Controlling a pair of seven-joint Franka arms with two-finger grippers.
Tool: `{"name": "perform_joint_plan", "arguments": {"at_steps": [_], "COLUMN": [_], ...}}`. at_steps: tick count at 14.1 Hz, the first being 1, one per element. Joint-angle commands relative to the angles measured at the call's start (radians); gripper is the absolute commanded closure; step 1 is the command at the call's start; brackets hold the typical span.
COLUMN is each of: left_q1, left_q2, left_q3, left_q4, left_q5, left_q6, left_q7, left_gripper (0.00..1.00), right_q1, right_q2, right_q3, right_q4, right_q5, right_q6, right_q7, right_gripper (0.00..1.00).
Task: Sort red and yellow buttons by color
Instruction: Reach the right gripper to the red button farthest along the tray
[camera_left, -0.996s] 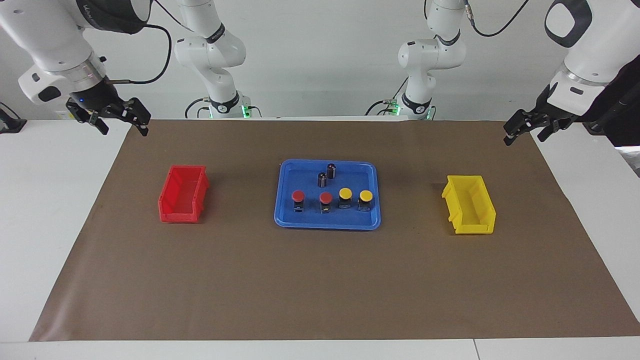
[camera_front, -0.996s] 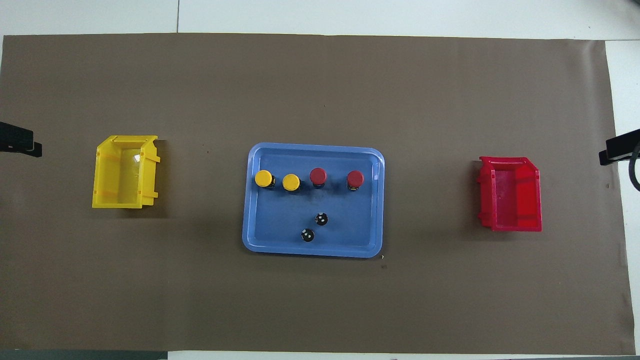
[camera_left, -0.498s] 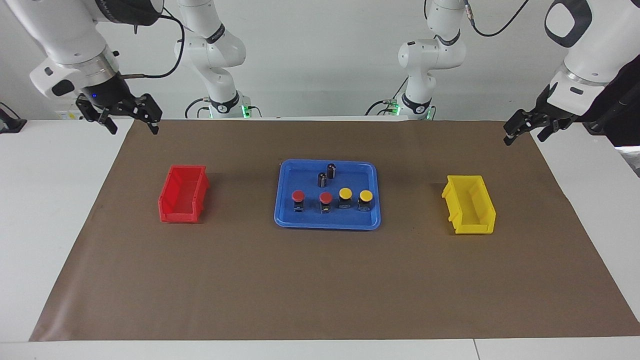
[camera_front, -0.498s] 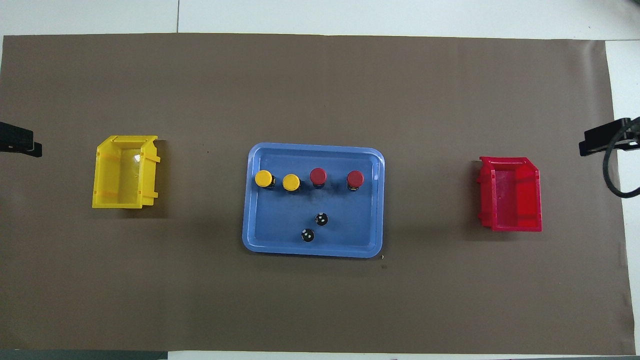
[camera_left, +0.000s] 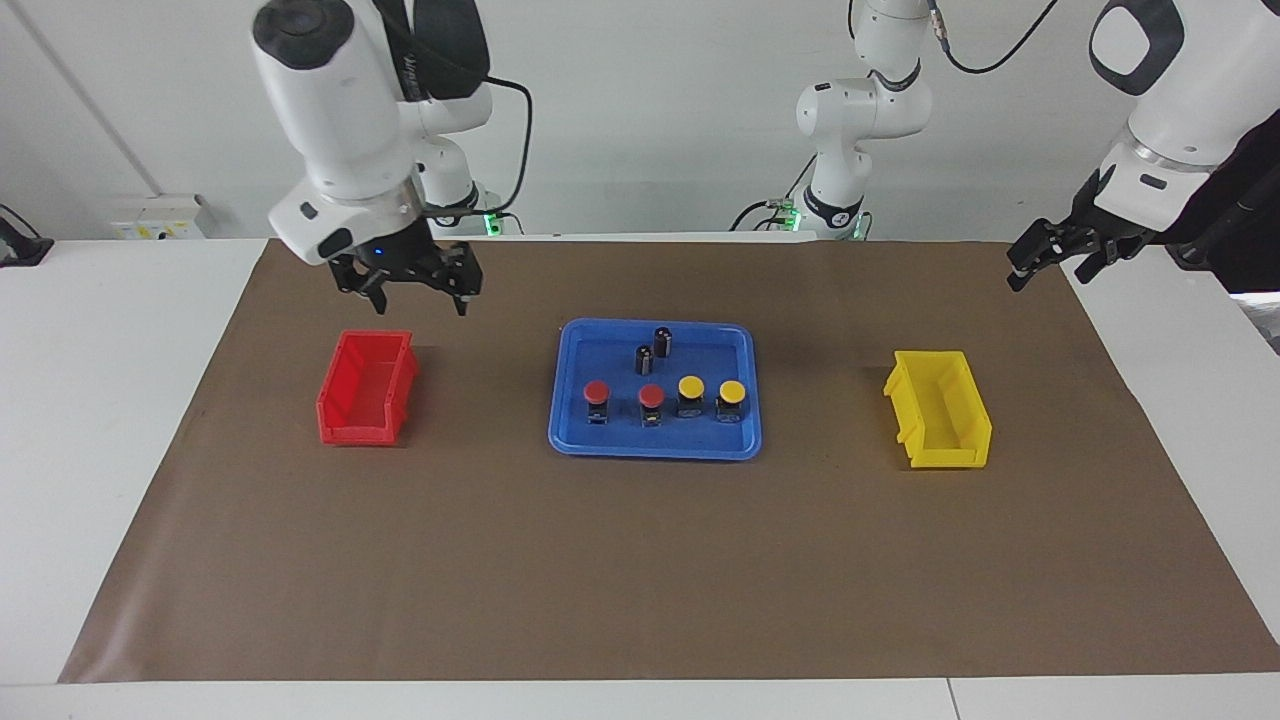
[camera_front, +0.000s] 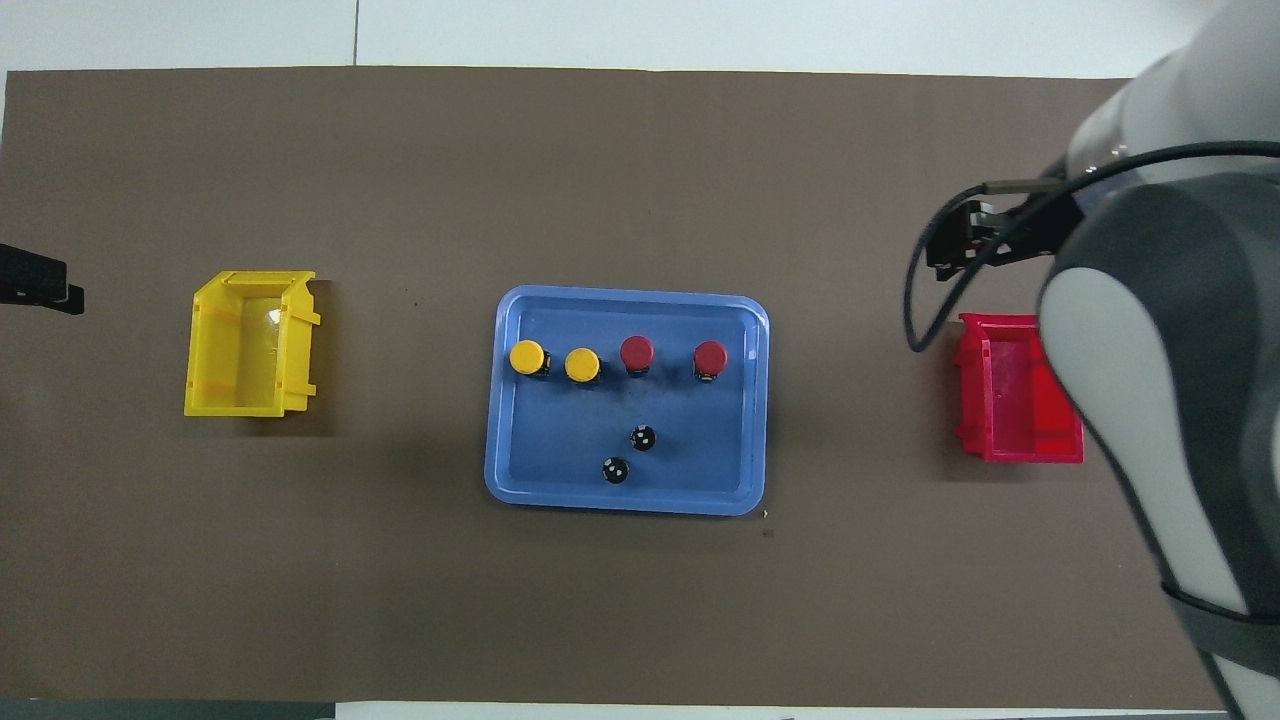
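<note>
The right gripper (camera_left: 418, 293) is being held in the air, pointing down, over the brown mat (camera_left: 640, 560) just beside the red bin (camera_left: 366, 388), at the bin's end farther from the robots; its fingers are being kept spread, with nothing between them. The left gripper (camera_left: 1045, 262) is being held, waiting, over the middle of the mat's edge at the left arm's end of the tabletop (camera_left: 90, 420), released and carrying nothing.

In the overhead view the right arm's white and grey body is covering part of the red bin and that end of the mat, and only a dark tip of the left gripper is being shown at the frame's edge.

The red and yellow buttons are being kept in one row on the blue tray (camera_left: 575, 440) at the mat's middle: two red buttons (camera_left: 597, 392) (camera_left: 651, 397) toward the right arm's end, two yellow buttons (camera_left: 691, 386) (camera_left: 732, 391) toward the left arm's end. Two dark cylinders (camera_left: 644, 358) (camera_left: 663, 341) are standing on the tray nearer to the robots than the row.

The yellow bin (camera_left: 940, 425) is lying toward the left arm's end, well apart from the tray. Bare mat is lying open between the tray and each bin.
</note>
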Motion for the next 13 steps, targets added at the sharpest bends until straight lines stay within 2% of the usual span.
{"name": "perform_joint_plan", "arguments": {"at_steps": [1,6,11,13], "left_q1": [0.005,0.005,0.005,0.005], "left_q2": [-0.031,-0.031,-0.031,-0.031], "left_q3": [-0.004,-0.004,-0.004,-0.004], "left_q4": [-0.031,-0.031,-0.031,-0.031], "left_q5": [0.008,0.008,0.008,0.008], "left_q6": [-0.005,-0.005,-0.005,-0.005], "left_q7": [0.0,0.0,0.0,0.0], "left_gripper": [0.0,0.0,0.0,0.0], "right_q1": [0.075,0.132,0.165,0.17], "right_q2": [0.064,0.054,0.051,0.057], "right_q3": [-0.001,-0.001,0.004,0.004], "right_q4": [-0.016,-0.273,-0.423,-0.446], "right_q5": [-0.002,-0.011,-0.002,-0.004], "right_q6": [0.117,0.36,0.511,0.546], "right_q7": [0.1,0.161,0.19,0.189], "right_gripper": [0.0,0.0,0.01,0.01]}}
